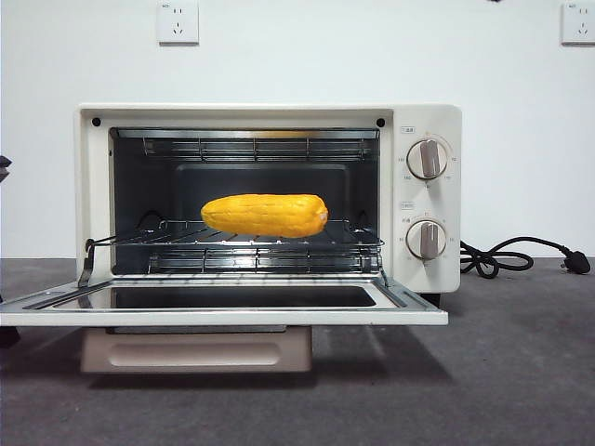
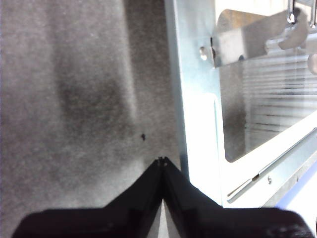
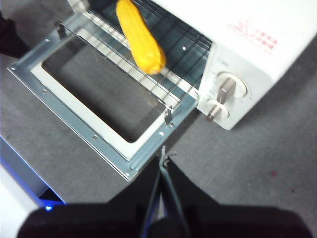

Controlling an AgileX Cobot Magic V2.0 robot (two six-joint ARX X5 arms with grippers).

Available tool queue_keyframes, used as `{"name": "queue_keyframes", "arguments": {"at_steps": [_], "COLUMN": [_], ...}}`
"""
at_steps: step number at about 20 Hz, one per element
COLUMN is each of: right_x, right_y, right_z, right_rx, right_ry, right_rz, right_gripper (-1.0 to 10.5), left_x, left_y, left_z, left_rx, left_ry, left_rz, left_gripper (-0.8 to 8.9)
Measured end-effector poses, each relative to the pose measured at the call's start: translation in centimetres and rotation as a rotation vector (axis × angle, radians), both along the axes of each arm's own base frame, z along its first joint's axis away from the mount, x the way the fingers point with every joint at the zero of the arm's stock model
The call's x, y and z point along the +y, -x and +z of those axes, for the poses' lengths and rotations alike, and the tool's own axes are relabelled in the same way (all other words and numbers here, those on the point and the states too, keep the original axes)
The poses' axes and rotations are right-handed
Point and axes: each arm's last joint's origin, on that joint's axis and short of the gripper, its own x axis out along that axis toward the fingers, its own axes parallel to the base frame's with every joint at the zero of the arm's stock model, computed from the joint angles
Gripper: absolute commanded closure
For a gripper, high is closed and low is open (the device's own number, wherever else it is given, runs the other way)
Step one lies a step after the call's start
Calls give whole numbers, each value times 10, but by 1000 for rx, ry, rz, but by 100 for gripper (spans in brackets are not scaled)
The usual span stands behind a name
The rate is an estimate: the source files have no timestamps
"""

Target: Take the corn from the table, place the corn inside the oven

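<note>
The yellow-orange corn (image 1: 266, 215) lies on the wire rack inside the cream-white oven (image 1: 423, 125), whose door (image 1: 223, 314) hangs flat open. From above, the right wrist view shows the corn (image 3: 140, 37) on the rack of the oven (image 3: 267, 29). My right gripper (image 3: 164, 157) hovers shut above the table, just off the open door's corner, holding nothing. My left gripper (image 2: 162, 160) is shut and empty, low over the table (image 2: 74, 99) beside the door's metal frame (image 2: 198, 99).
A black cord and plug (image 1: 521, 257) trail on the table to the right of the oven. Two silver knobs (image 1: 428, 159) sit on the oven's right panel. A dark arm tip (image 1: 4, 167) shows at the left edge.
</note>
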Motion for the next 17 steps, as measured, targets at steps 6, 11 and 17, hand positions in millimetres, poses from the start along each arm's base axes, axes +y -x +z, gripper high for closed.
{"name": "queue_keyframes", "arguments": {"at_steps": [6,11,17], "right_x": [-2,-2,-2], "right_y": [-5,-5,-5], "right_z": [-6,-6,-5], "right_rx": [47,48,51], "right_ry": [17,14,8], "right_rz": [4,10,16], "right_gripper": [958,958,958], "left_x": [0,-1,-4], "left_y": [3,8,16], "left_z": [10,46,119], "left_rx": [-21,-157,-427], "left_ry": [23,62,111], "left_rz": [15,39,46], "left_gripper": [821,821,821]}}
